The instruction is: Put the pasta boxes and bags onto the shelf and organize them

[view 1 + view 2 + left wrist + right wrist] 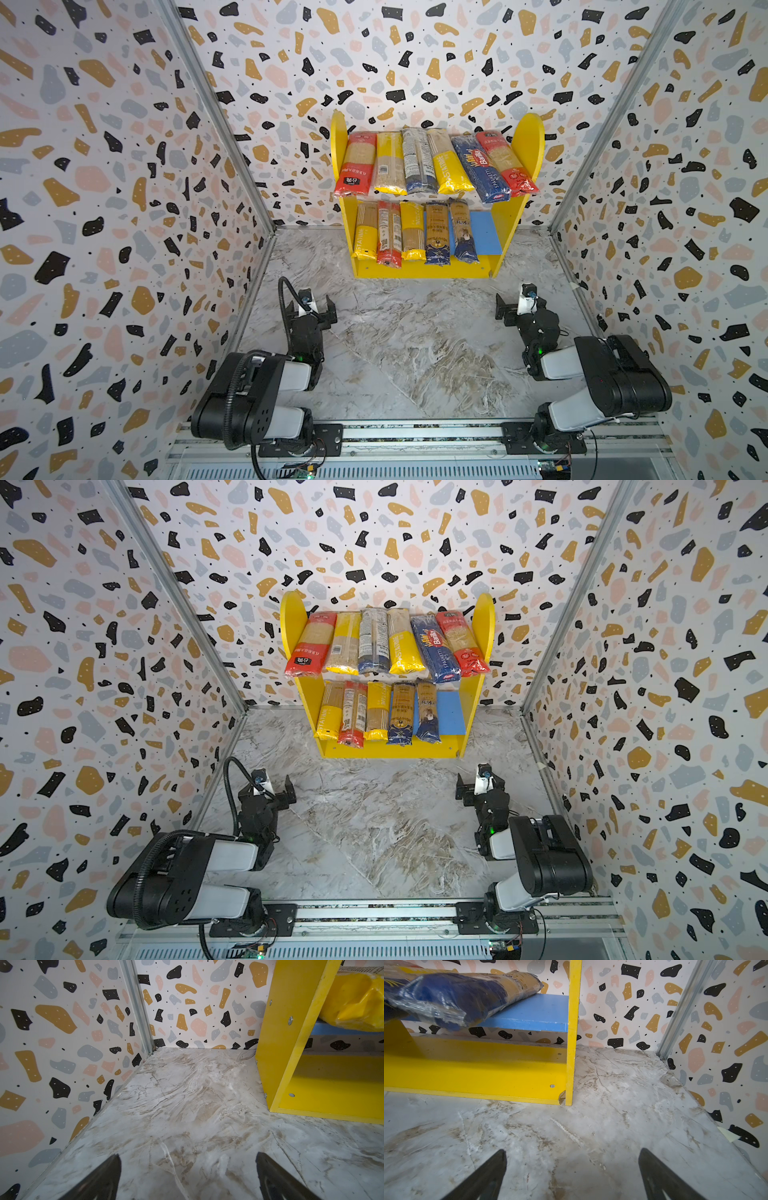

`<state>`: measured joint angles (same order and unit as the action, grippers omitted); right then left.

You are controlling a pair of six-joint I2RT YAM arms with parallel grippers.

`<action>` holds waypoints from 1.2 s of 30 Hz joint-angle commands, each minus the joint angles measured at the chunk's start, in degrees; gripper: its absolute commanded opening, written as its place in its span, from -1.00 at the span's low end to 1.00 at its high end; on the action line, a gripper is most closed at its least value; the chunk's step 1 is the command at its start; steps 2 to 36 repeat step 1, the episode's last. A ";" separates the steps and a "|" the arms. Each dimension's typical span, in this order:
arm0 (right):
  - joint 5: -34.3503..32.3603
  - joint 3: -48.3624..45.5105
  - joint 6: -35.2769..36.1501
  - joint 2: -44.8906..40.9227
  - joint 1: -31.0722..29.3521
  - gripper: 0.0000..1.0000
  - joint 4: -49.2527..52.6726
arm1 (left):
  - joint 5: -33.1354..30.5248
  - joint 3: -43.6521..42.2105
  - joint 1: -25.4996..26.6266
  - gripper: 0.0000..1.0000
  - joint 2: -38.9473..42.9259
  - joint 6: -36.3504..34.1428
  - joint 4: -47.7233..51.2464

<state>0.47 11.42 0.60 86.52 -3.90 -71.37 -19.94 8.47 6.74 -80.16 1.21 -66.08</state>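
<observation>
The marble table (pixel 415 353) gave wide open room near the arms. The shelf (pixel 528 141) stood far back, holding all the pasta: six upper packets (pixel 415 166) overhanging the near edge, and five lower packets (pixel 411 232), with spare board to their right. The task looked finished; at most, nudge the overhangs inward. The left gripper (pixel 311 311) and right gripper (pixel 521 307) hung released and empty.

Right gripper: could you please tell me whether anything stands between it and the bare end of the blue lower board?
Nothing visible does. The right gripper is open and empty, with only marble tabletop ahead up to the shelf; the blue lower board is bare beside the blue-gold spaghetti packet.
</observation>
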 commanded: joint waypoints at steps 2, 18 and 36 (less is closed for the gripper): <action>0.38 0.71 0.61 -0.44 0.14 0.98 -0.72 | 0.21 0.93 -0.41 0.99 0.25 -0.33 -2.82; 0.38 0.71 0.61 -0.44 0.14 0.98 -0.72 | 0.21 0.93 -0.41 0.99 0.25 -0.33 -2.82; 0.38 0.71 0.61 -0.44 0.14 0.98 -0.72 | 0.21 0.93 -0.41 0.99 0.25 -0.33 -2.82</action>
